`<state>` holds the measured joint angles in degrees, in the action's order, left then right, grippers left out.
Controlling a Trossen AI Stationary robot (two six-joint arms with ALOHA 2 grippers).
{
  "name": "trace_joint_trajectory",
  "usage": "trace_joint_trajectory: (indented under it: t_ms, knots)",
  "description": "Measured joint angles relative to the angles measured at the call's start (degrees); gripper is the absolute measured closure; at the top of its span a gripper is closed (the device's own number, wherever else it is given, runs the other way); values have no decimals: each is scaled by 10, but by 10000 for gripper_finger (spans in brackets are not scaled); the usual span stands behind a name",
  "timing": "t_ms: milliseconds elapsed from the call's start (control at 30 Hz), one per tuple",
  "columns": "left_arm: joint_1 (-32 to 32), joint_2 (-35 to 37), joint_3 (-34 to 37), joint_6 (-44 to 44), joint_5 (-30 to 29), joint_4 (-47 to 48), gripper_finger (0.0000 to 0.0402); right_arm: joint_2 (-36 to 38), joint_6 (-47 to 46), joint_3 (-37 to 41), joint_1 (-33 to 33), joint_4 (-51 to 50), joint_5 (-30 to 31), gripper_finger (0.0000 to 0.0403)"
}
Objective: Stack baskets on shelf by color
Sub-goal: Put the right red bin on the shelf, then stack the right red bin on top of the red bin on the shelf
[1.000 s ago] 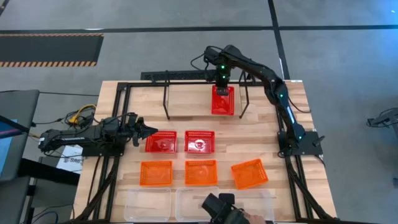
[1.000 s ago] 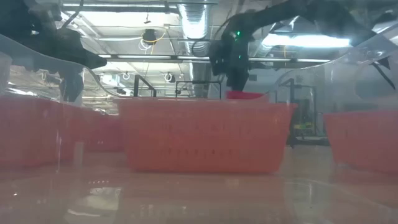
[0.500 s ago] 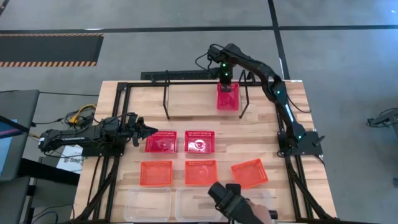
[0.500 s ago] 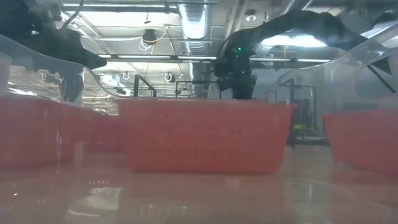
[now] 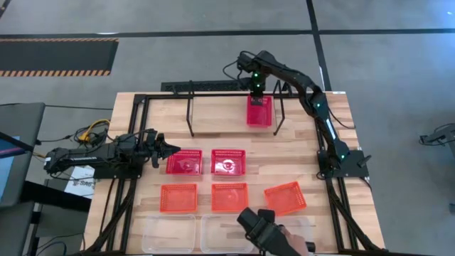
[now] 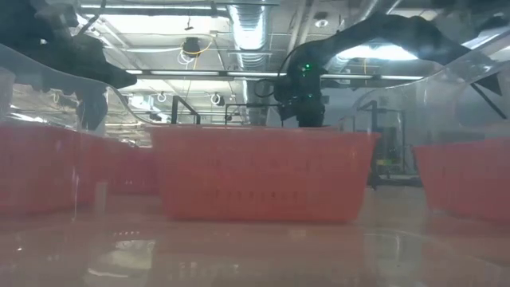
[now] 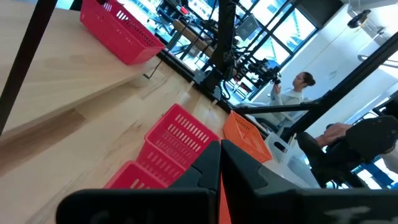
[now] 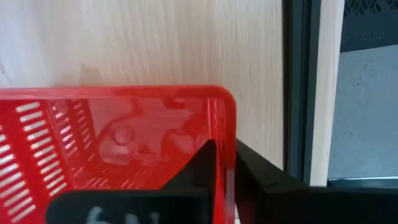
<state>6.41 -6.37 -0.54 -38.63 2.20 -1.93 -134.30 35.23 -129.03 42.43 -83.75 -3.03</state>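
A red basket [image 5: 259, 112] sits at the right end of the black wire shelf [image 5: 190, 117], at the table's far side. My right gripper [image 8: 225, 152] points down over the basket's far wall. Its fingers are slightly apart, one inside the basket and one outside. My left gripper [image 5: 170, 149] waits shut and level at the table's left, next to another red basket [image 5: 184, 162]. A third red basket [image 5: 228, 162] stands beside that one. Three orange baskets [image 5: 230, 196] form a row nearer the front, and clear baskets [image 5: 169, 231] lie along the near edge. My right gripper straddles the rim of the red basket's far wall [image 8: 222, 127], near a corner, coming from above. The rim fills the gap between the fingers. I cannot tell whether either finger touches it. The basket sits level, not hanging from the gripper.
A black tube frame [image 5: 138, 107] borders the table's far and left sides. A person's hand holds a dark device [image 5: 264, 229] over the clear baskets at the near edge. Bare wood lies under the shelf's left and middle parts.
My right gripper has moved down and a little toward the table's far right with the red basket. The basket has sunk from above the shelf to its right end and now lies still there. The person's hand at the near edge has shifted slightly right.
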Motion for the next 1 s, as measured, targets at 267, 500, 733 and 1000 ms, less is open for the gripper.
trace_joint_trajectory:
  t_ms: [267, 500, 733, 1000]
  knots:
    - [0, 0, 0, 0, 0, 0, 401, 8, -4, -2, -8, 16, 2, 312]
    - [0, 0, 0, -1, 0, 0, 401, 61, -20, -2, -28, 20, 18, 311]
    - [0, 0, 0, -1, 0, 0, 402, 126, -70, -2, -120, 13, 14, 310]
    - [0, 0, 0, 0, 0, 0, 401, 130, -119, -3, -263, 24, -22, 310]
